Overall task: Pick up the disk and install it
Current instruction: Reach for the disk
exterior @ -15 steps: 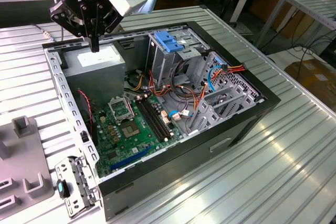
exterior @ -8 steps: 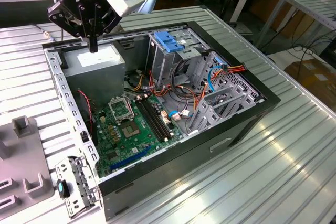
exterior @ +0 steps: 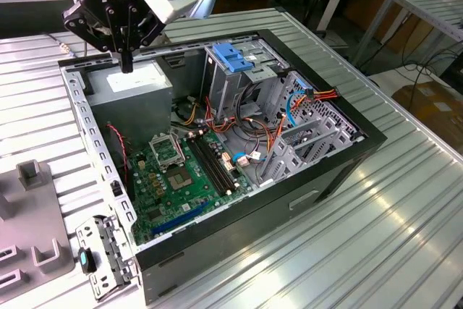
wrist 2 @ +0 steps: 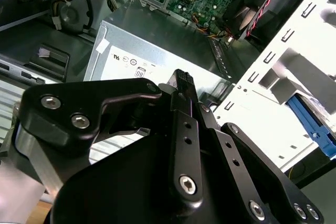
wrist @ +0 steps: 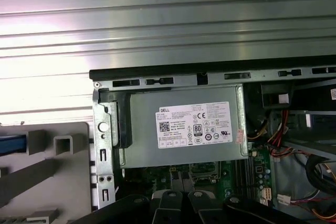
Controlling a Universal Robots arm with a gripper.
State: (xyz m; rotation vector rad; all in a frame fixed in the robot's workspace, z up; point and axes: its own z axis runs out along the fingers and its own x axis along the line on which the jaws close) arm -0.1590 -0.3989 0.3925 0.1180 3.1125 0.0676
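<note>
So the gripper (exterior: 126,63) was hanging in the upper left of the exterior view, over the far corner of the open PC case (exterior: 253,233), with its black fingers pointing straight down at the grey power supply (exterior: 134,86). As far as I could see, the fingers were pressed together with nothing between them. The tip was right over the white sticker on the power supply, and I couldn't tell if it actually touched. The second wrist view showed the same thing from behind the gripper (wrist 2: 182,80): one narrow tip above that sticker.

The disk (wrist: 10,144) sat outside the case, well apart from the gripper. Only a sliver of it showed in the first wrist view, a blue carrier rail lying in the grey fixture (wrist: 52,174) next to one of its little blocks. The fixture was on the ribbed metal worktop (exterior: 383,236), just beside the case's perforated side rail (exterior: 94,142). In the second wrist view a bit of blue rail (wrist 2: 312,127) peeked out past that pale rail. The metal body and label were out of sight.

Inside the case, the green motherboard (exterior: 177,179) sat lower middle in the exterior view. The drive cage with the light-blue flap (exterior: 233,57) stood upper centre, and orange and red cables (exterior: 318,95) ran off toward the exterior view's right.
</note>
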